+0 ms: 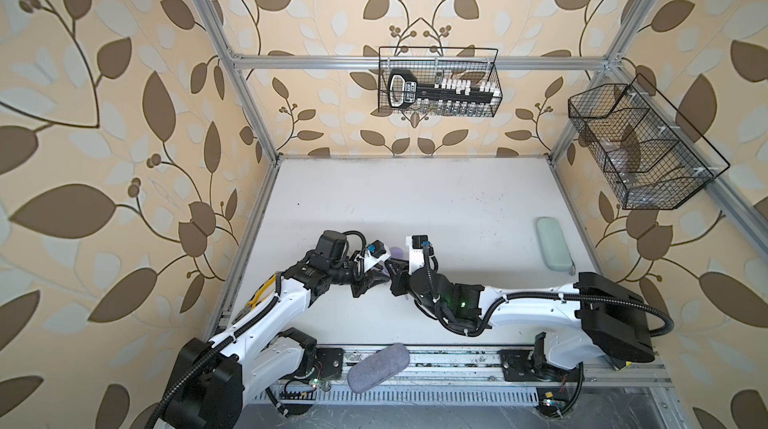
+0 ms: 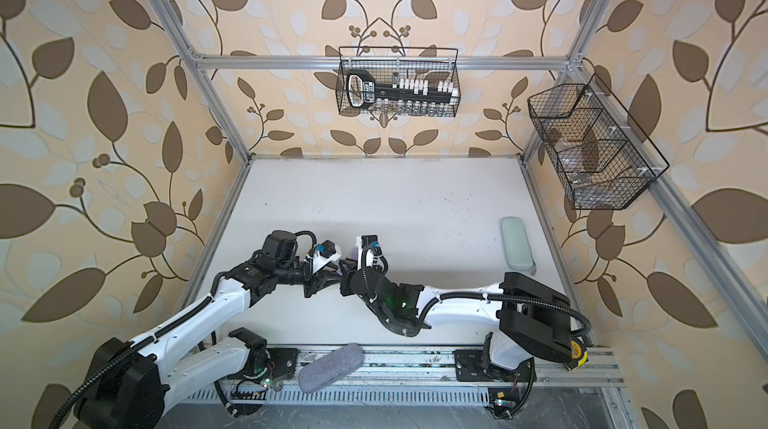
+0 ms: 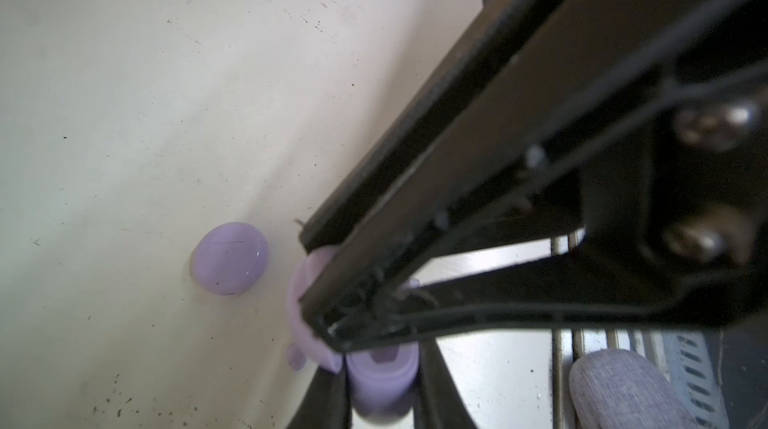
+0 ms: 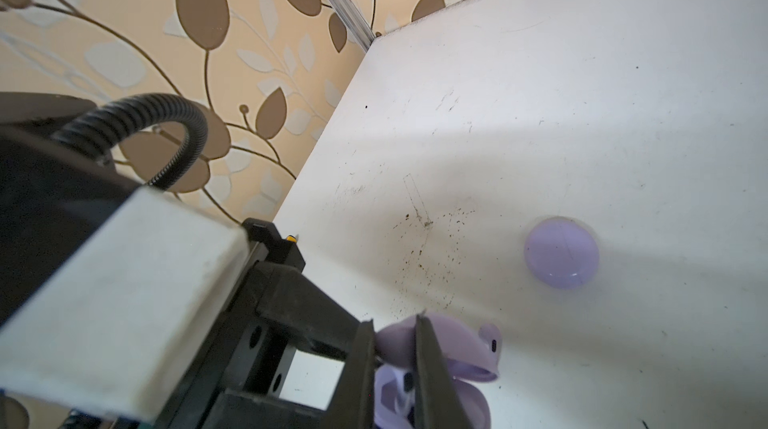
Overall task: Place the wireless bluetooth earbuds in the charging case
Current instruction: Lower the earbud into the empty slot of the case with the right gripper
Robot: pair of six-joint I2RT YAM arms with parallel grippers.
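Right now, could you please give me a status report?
Left pincer, right pincer both shut on open case. One earbud shows beside it. Closed case sits apart, not in the way.

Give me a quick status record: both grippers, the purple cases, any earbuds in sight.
left gripper: shut, pinching the body of the open purple case
right gripper: shut on that case's lid
closed purple case: flat on the table, apart from both grippers
earbud: one visible beside the open lid; others not seen
other items: green case at the table's right; grey case on the front rail
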